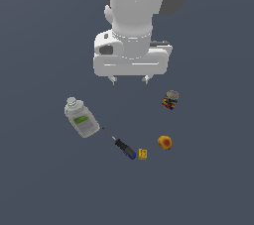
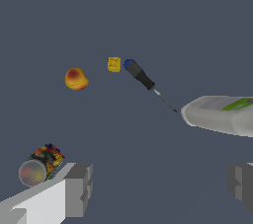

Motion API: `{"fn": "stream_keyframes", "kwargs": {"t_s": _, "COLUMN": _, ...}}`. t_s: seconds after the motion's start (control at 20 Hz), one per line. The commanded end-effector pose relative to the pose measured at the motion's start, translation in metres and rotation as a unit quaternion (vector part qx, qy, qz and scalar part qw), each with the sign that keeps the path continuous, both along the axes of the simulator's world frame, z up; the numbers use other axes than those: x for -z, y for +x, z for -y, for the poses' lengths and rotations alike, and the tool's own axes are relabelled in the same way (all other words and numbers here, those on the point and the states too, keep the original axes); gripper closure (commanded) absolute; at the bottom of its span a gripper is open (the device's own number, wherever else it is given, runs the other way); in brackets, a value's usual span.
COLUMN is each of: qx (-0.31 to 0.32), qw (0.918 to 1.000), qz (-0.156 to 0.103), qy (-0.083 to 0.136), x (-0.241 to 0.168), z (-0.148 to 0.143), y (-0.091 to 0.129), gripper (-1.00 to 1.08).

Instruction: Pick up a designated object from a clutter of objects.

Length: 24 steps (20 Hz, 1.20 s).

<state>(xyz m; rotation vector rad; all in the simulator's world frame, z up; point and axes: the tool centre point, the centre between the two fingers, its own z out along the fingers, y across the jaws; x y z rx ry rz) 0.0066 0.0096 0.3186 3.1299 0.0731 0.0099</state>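
Observation:
The black-and-blue screwdriver (image 1: 122, 145) lies flat on the grey floor, its thin shaft pointing toward the clear bottle (image 1: 82, 119) with a green label. It also shows in the wrist view (image 2: 142, 78), blue handle end next to the tiny yellow block (image 2: 114, 64). My gripper (image 1: 130, 79) hangs open and empty well above the floor, apart from the screwdriver; its fingers (image 2: 79, 188) frame a wide gap in the wrist view. The yellow block (image 1: 143, 153) sits just beside the handle's blue end.
An orange-red ball (image 1: 164, 142) lies at the exterior view's right of the block, also in the wrist view (image 2: 76, 78). A small multicoloured can (image 1: 170, 99) lies nearer the gripper, in the wrist view (image 2: 41, 164) beside one finger. The bottle's body (image 2: 222, 114) fills one wrist-view edge.

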Motion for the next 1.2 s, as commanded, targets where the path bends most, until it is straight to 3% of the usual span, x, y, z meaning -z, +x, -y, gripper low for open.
{"fn": "stream_keyframes", "kwargs": {"t_s": 0.0, "qx": 0.0, "qw": 1.0, "qz": 0.0, "qy": 0.0, "x": 0.0, "z": 0.0, "y": 0.0, "gripper": -0.92}}
{"fn": "stream_keyframes", "kwargs": {"t_s": 0.5, "qx": -0.015, "qw": 0.9999, "qz": -0.005, "qy": 0.004, "x": -0.004, "z": -0.029, "y": -0.001, "gripper": -0.92}}
{"fn": "stream_keyframes", "kwargs": {"t_s": 1.15, "qx": -0.054, "qw": 0.9986, "qz": -0.005, "qy": 0.002, "x": 0.02, "z": -0.02, "y": 0.014, "gripper": -0.92}}
